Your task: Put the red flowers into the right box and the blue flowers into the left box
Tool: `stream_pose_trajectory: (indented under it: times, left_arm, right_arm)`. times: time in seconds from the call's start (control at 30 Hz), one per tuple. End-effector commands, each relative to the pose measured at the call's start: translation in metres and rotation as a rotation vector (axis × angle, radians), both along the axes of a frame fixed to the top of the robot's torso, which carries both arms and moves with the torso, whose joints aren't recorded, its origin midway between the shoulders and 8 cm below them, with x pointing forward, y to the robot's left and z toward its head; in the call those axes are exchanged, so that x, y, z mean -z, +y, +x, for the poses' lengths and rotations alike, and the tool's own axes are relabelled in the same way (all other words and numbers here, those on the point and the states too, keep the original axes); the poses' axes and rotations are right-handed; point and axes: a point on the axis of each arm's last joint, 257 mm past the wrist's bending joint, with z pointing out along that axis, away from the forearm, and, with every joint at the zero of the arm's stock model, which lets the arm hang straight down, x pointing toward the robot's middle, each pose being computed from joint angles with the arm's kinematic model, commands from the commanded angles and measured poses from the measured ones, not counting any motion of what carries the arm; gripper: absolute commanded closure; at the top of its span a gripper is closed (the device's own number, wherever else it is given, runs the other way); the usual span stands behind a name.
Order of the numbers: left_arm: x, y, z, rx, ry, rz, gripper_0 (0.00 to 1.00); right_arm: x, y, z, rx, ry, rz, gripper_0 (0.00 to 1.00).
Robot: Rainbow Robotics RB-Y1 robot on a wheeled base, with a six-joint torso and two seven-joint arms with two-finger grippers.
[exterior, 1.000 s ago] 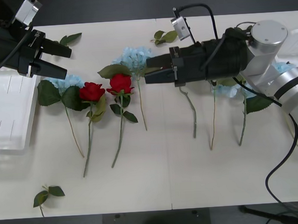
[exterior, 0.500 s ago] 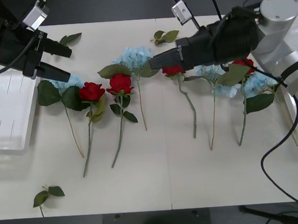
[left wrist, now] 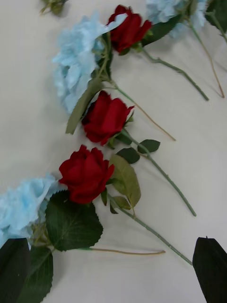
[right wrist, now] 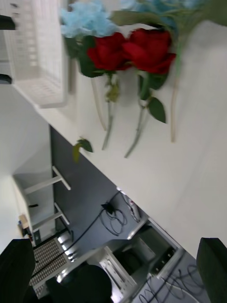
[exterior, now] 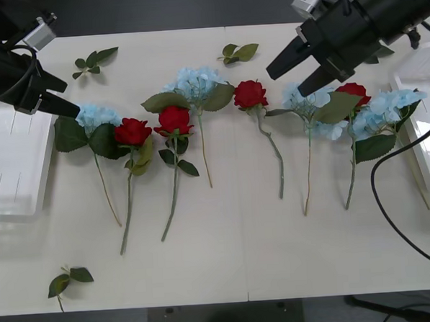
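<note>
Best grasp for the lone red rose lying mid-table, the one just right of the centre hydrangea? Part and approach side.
Grip the thin green stem of the deep-red artificial rose around mid-length, below its bloom, coming straight down from above. The stem lies flat on the white table, runs toward the robot with a slight curve, and has bare table on both sides there. The open right pincer is nearest; set its fingers across the stem.

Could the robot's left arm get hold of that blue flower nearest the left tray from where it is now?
Probably yes. The left gripper hangs open right beside the leftmost blue flower, and nothing lies over that bloom. A red rose sits close alongside and might get brushed.
</note>
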Motion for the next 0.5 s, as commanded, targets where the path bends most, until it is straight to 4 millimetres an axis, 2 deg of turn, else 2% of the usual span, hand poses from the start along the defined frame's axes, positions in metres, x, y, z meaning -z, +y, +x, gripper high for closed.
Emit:
stream_pose_trajectory:
  times: [0.03,0.17,0.2,0.27,0.37,0.5]
  left_arm:
    - [-0.013,0.035,0.012,-0.171,0.045,0.008,0.0]
    - [-0.002,0.051,0.016,-0.304,0.126,-0.013,0.0]
    - [-0.001,0.053,0.016,-0.321,0.137,-0.016,0.0]
    - [0.008,0.057,0.018,-0.393,0.19,-0.035,0.0]
    - [0.021,0.061,0.019,-0.485,0.259,-0.06,0.0]
    - [0.037,0.066,0.02,-0.58,0.328,-0.069,0.0]
  right_arm:
    - [-0.013,-0.058,0.028,0.233,-0.032,-0.095,0.0]
    - [0.004,-0.106,0.041,0.426,-0.056,-0.212,0.0]
    - [0.007,-0.112,0.042,0.45,-0.062,-0.232,0.0]
    - [0.024,-0.138,0.037,0.526,-0.079,-0.306,0.0]
    - [0.037,-0.16,0.029,0.597,-0.094,-0.368,0.0]
    - [0.052,-0.18,0.023,0.648,-0.079,-0.414,0.0]
